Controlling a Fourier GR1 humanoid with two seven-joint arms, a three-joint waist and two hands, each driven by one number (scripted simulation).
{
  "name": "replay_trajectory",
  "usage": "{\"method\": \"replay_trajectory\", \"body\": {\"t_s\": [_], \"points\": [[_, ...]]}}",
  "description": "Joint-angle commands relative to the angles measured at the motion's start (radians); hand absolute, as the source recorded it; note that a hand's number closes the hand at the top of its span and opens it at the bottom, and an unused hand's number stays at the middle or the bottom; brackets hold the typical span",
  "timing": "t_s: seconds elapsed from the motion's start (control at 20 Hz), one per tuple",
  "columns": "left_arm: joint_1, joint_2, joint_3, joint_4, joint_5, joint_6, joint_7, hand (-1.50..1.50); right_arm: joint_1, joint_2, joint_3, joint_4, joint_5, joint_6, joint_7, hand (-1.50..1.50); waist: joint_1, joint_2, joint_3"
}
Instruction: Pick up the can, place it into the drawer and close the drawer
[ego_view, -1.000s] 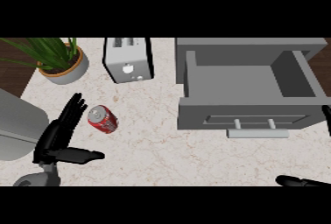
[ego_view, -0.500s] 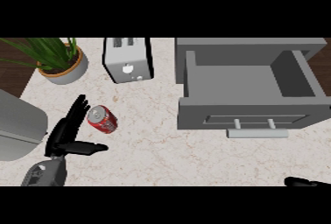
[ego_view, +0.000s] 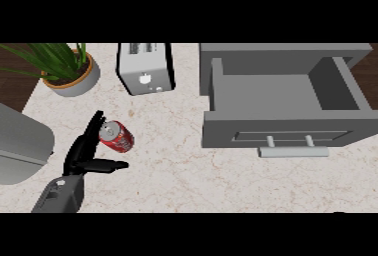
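A red can (ego_view: 116, 136) stands upright on the marble counter, left of centre. My left hand (ego_view: 83, 152) is right beside it on its left, fingers straight and pointing away from me, thumb stretched out below the can. The hand is open and touches or nearly touches the can's left side. The grey drawer (ego_view: 284, 136) stands pulled out at the right, its inside bare, its bar handle facing me. My right hand does not show.
A white toaster (ego_view: 147, 69) stands at the back, a potted plant (ego_view: 68, 70) in the far left corner. A grey rounded object (ego_view: 21, 142) sits at the left edge, close to my left forearm.
My left hand has moved up and right, closer to the can. The right hand has slid out of the lower right corner.
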Motion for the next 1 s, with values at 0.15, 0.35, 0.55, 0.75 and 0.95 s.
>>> {"method": "replay_trajectory", "body": {"t_s": [0.15,0.35,0.55,0.75,0.95], "points": [[-0.139,0.031,0.031,0.281,-0.020,0.022,-0.134,-1.50,0.028,-0.005,-0.045,0.039,-0.021,0.056,-0.048,-1.50,-0.005,0.002,0.000],[-0.216,0.052,0.045,0.341,-0.009,0.005,-0.133,-1.50,-0.058,-0.008,-0.032,0.050,-0.015,0.020,0.007,-1.50,-0.004,0.003,-0.001],[-0.240,0.050,0.039,0.449,-0.038,-0.002,-0.230,-1.50,-0.024,0.014,-0.008,-0.015,0.002,0.016,0.027,-1.50,-0.015,0.006,-0.002],[-0.240,0.058,0.004,0.444,-0.059,-0.097,-0.225,-1.50,-0.032,0.012,-0.034,0.046,0.005,0.032,-0.033,-1.50,-0.010,0.005,-0.001],[-0.271,0.054,-0.003,0.453,-0.065,-0.138,-0.228,1.50,-0.063,0.031,0.018,-0.030,0.060,-0.022,0.042,-1.50,-0.009,0.004,-0.001]]}}
